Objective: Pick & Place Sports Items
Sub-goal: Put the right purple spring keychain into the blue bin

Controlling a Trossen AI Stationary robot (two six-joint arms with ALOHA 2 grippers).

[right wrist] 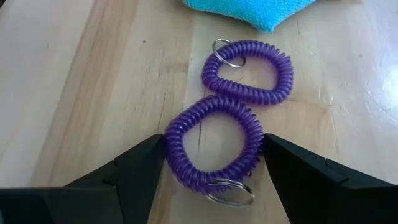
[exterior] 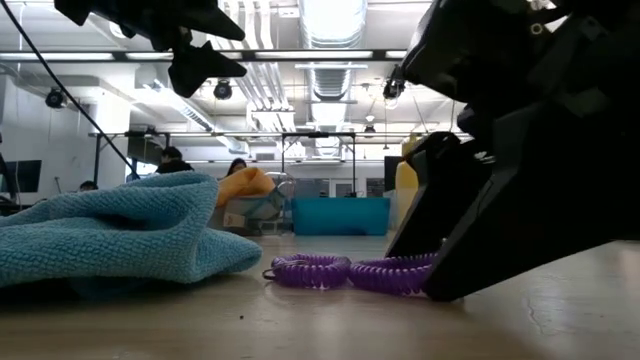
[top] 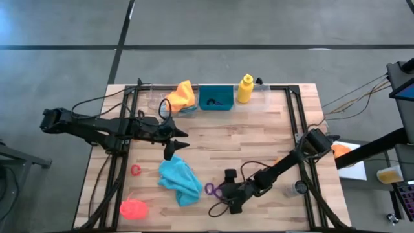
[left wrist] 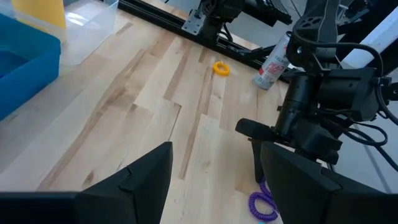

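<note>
Right gripper (right wrist: pixel 211 171) sits low at the table's front edge, its two dark fingers spread apart and straddling the nearer of two purple coil rings (right wrist: pixel 214 146). Nothing is gripped yet; the wrist view shows the coil filling the gap between the fingers. This ring lies directly between the fingertips, so the coming move looks like a simple close rather than any further reach. A second purple coil ring (right wrist: pixel 249 71) touches the first and lies just beyond it, so the pair's long axis runs straight away from the gripper. Each ring carries a small metal key loop. Past them is the corner of a teal cloth (right wrist: pixel 249 11).

From overhead, the right gripper (top: pixel 231 194) is plainly the closer arm to the purple rings (top: pixel 213 188), with the teal cloth (top: pixel 180 180) just beside them. Left gripper (top: pixel 172 150) hovers farther back above the table, fingers apart and empty. Near the front left corner lie a red ring (top: pixel 135 170) and a pink-red object (top: pixel 133 208). At the far edge stand an orange cloth (top: pixel 181 96), a teal bin (top: pixel 215 98) and a yellow bottle (top: pixel 245 89).

The right wrist view shows that there are two separate rings; the table-level view also shows them lying flat on the wood.
</note>
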